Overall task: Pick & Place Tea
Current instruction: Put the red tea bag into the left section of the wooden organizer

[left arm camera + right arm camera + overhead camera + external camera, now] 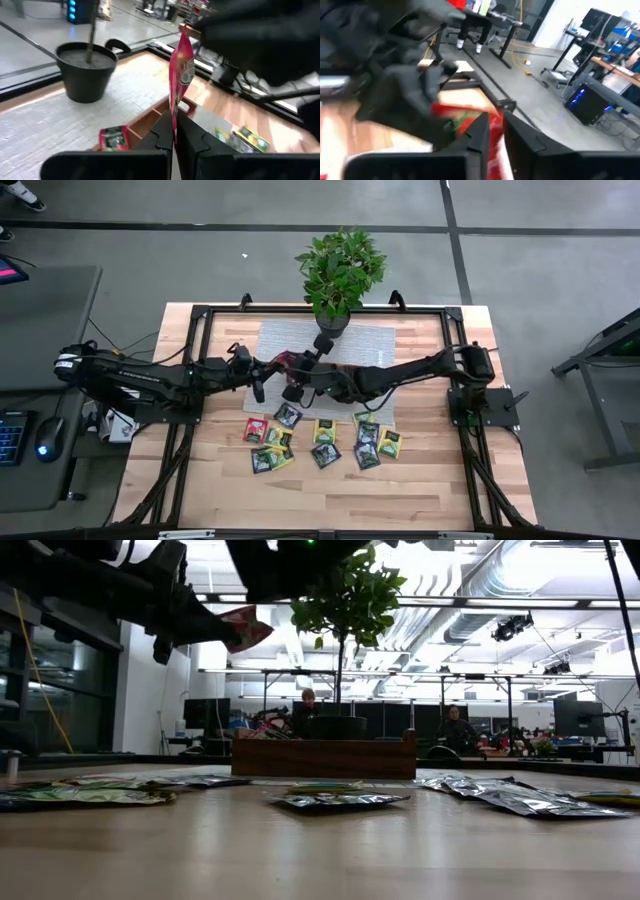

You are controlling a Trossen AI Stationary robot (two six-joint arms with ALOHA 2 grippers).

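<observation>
A red tea sachet [181, 75] hangs in the air between my two grippers, above the wooden tray [150, 117], which stands on a grey mat [370, 340]. My left gripper [173, 126] comes from the table's left and is shut on the sachet. My right gripper [495, 122] reaches in from the right. It is slightly open, a finger on either side of the same red sachet [496, 131]. Another red sachet [114, 138] lies in a tray compartment. Several red, yellow-green and dark sachets [320, 442] lie flat on the wood near the front. My left gripper pinches the red sachet's lower edge [174, 114] between its two fingers, which come nearly level from the table's left. The sachet stands upright above the fingers, seen edge-on, lifted clear over the tray. My right gripper: whether its parted fingers [479, 131] touch the sachet I cannot tell.
A potted plant [333, 318] in a black pot stands at the mat's far edge, just behind the grippers. A black frame [200, 315] runs round the table. Bare wood lies near the front edge [330, 500].
</observation>
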